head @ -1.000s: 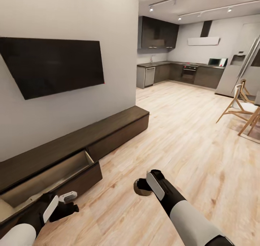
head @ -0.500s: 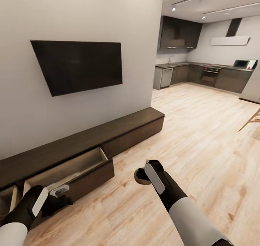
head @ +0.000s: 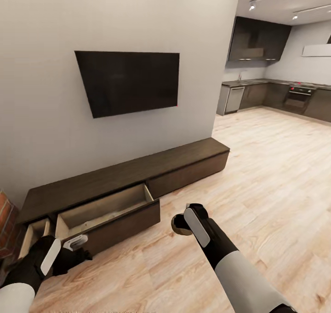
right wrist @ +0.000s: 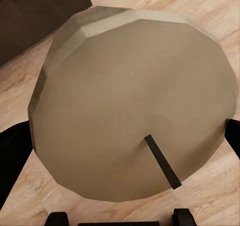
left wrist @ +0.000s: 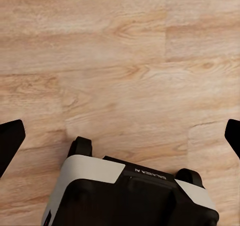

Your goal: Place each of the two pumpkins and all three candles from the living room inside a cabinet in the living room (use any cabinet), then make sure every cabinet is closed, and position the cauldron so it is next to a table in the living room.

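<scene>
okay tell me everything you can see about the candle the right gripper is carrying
The candle is a squat, faceted olive-grey stub with a flat top and a short dark wick lying tilted across it. Its surface looks matte and waxy. It sits between the fingers of the right gripper, held in the air above the light wood floor, a little out from the open drawer of the cabinet. In the head view part of its rounded side shows beside the gripper.

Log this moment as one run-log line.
right gripper: shut on squat olive-grey candle | left gripper: open, holding nothing | long dark-brown wood cabinet: wide drawer open | candle above floor, outside drawer
</scene>
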### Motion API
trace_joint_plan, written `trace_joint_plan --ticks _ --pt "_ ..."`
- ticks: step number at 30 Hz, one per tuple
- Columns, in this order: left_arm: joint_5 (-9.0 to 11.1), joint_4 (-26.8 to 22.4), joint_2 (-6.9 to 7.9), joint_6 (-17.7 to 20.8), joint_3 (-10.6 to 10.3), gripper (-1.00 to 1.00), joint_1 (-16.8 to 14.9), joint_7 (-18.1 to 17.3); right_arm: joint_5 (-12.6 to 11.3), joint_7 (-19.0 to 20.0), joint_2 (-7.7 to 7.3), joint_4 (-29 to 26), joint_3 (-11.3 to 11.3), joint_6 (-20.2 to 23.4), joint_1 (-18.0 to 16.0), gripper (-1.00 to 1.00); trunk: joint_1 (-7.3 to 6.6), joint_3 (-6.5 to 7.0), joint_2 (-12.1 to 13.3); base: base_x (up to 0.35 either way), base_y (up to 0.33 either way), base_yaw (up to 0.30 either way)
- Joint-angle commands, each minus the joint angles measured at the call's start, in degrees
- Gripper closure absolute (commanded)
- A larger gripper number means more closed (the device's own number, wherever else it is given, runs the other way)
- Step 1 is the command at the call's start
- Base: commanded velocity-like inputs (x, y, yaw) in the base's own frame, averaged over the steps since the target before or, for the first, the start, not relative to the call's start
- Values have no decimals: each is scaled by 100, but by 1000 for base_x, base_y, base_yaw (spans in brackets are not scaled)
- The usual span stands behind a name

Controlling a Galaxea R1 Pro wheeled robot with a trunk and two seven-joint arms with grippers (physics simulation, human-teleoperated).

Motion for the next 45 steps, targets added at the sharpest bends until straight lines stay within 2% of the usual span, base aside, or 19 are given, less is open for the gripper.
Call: trace_joint_plan --ticks 1,20,29,45 --pt "-1 0 0 -1 0 -100 0 0 5 -1 0 -1 3 -3 -1 100 0 -2 0 0 0 283" --pt "9 0 -5 -12 -5 -100 0 0 31 -1 0 5 9 -3 -2 100 0 -50 0 0 0 283" --pt "9 0 -9 -44 -10 -100 0 0 47 -1 0 0 112 -7 -1 100 0 -73 0 0 0 283" --pt "9 0 -9 -83 -12 -100 0 -6 49 -1 0 3 132 -12 -2 100 0 -113 0 26 0 283"
